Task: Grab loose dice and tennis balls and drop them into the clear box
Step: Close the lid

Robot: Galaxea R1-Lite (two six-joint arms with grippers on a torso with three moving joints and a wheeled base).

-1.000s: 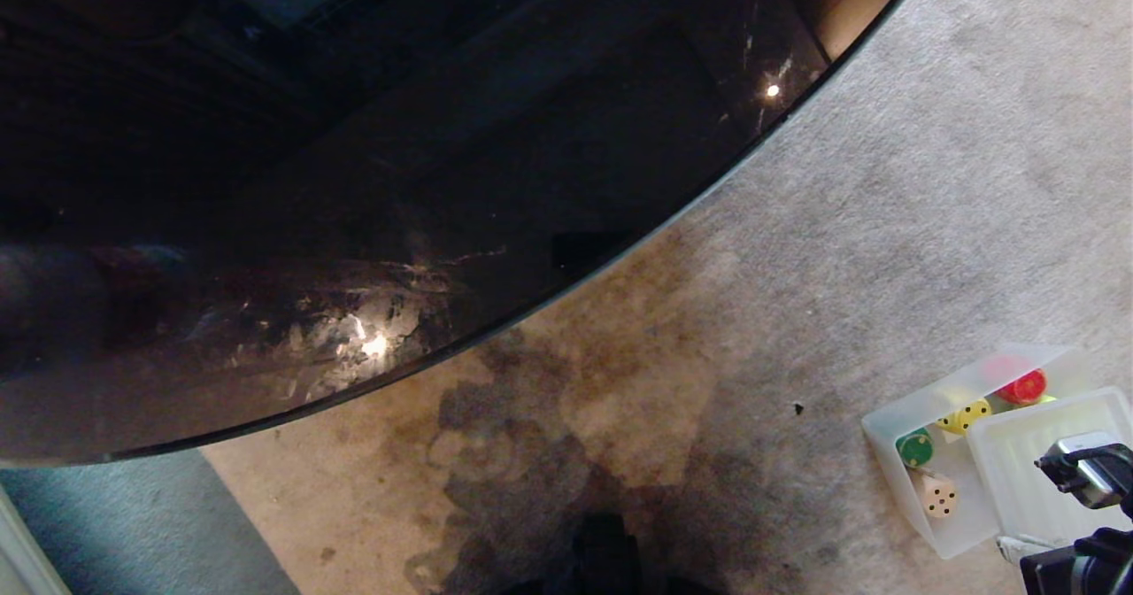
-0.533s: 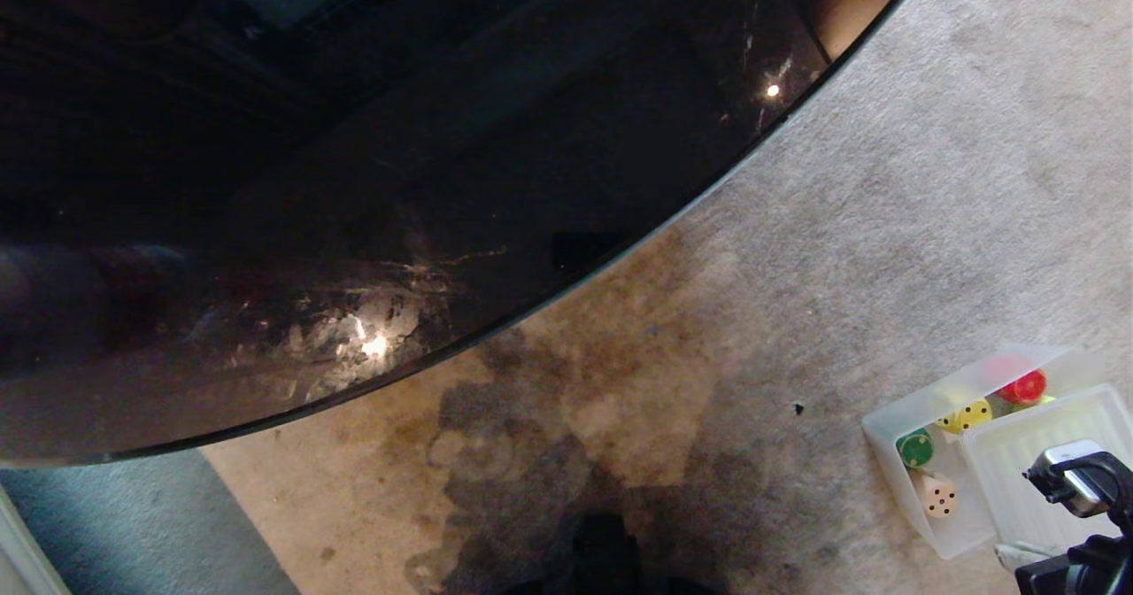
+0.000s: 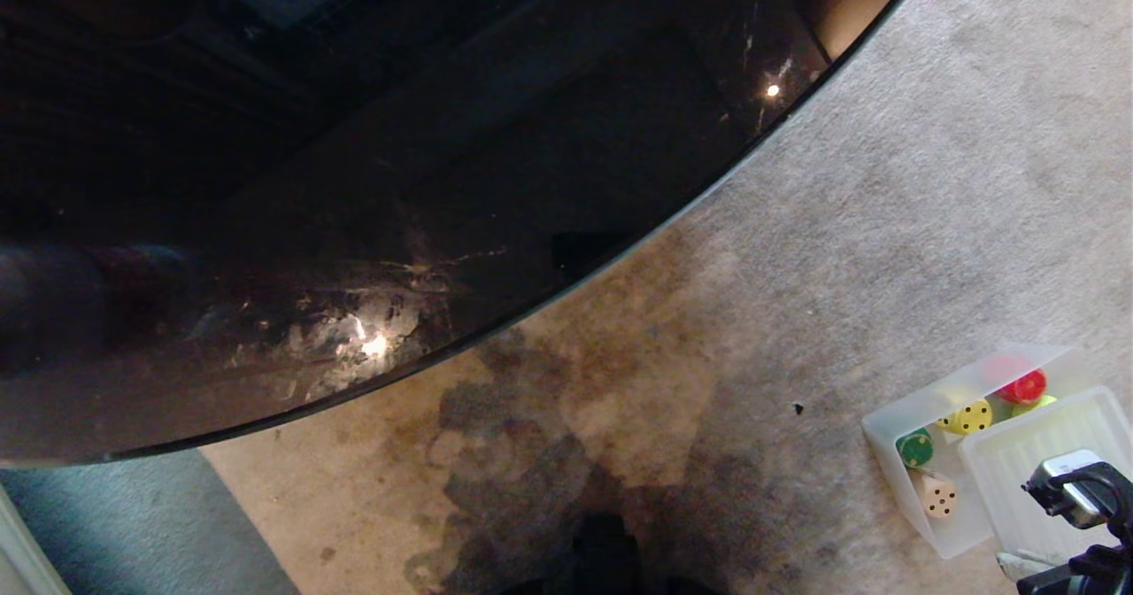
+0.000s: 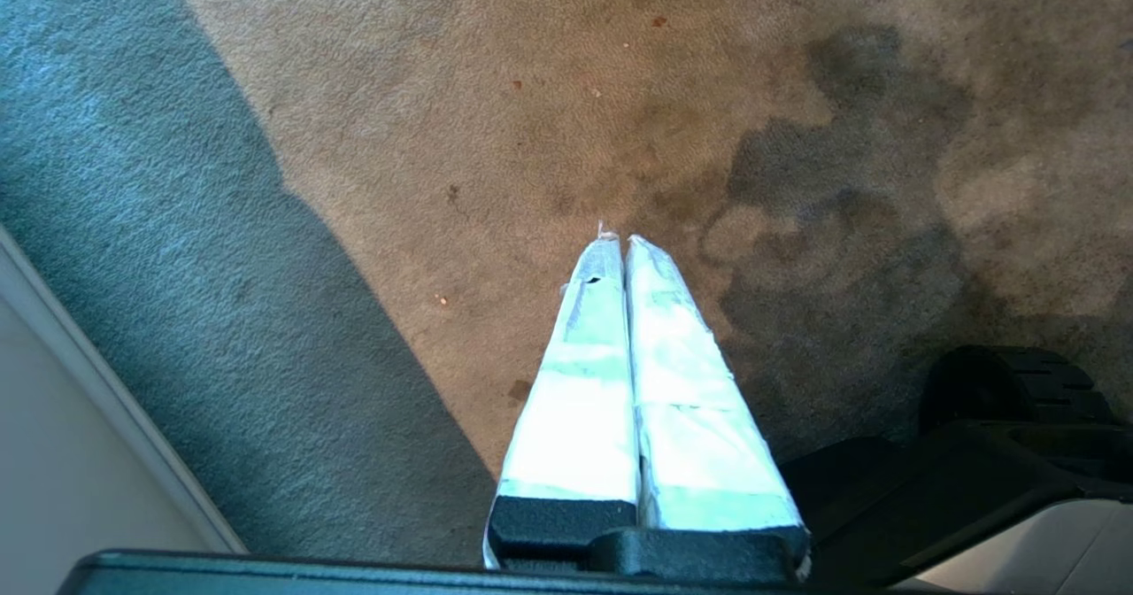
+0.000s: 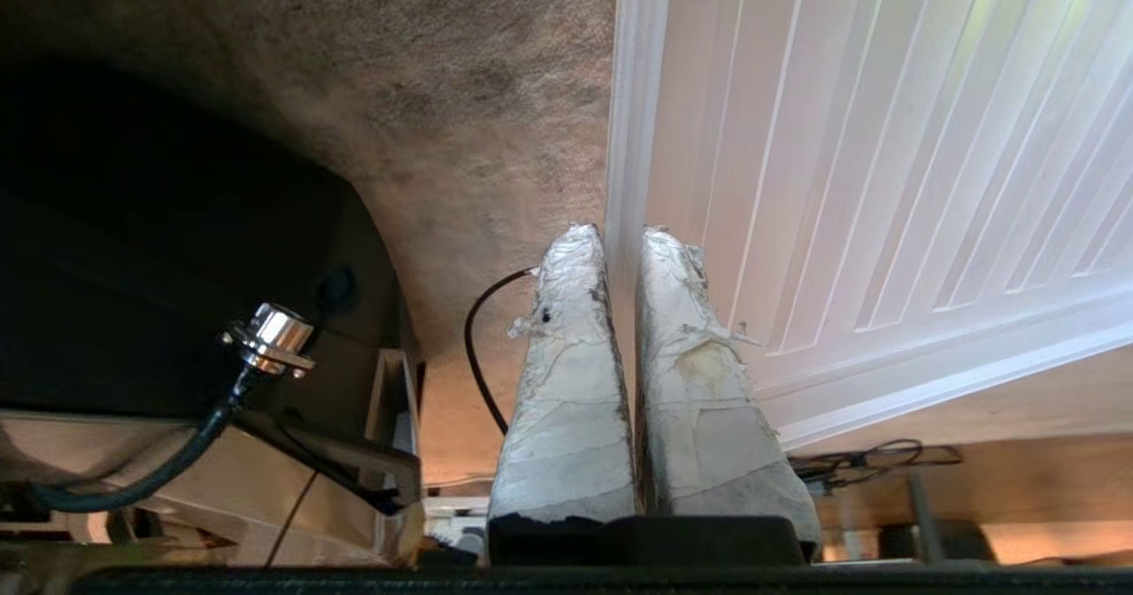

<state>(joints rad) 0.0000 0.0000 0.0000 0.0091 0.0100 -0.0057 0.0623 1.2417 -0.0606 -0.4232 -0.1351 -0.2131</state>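
The clear box (image 3: 896,416) sits on the carpet at the lower right of the head view. Inside it lie a red die (image 3: 1023,387), a yellow die (image 3: 967,417), a dark green die (image 3: 914,448) and a tan die (image 3: 937,494). A sliver of tennis ball (image 3: 1032,405) shows beside the red die. A ribbed translucent lid (image 3: 1044,440) covers the box's right part. My right arm's wrist (image 3: 1075,487) hangs over the lid. The right gripper (image 5: 620,232) is shut on the lid's rim (image 5: 630,90). My left gripper (image 4: 617,241) is shut and empty above bare carpet.
A dark glossy round tabletop (image 3: 354,179) fills the upper left of the head view. Stained carpet (image 3: 637,391) lies between it and the box. My dark base (image 3: 602,551) shows at the bottom edge. A white skirting board (image 3: 18,551) is at the lower left.
My right wrist has sunk slightly toward the bottom of the head view. The lid has shifted with it, uncovering more of the tennis ball.
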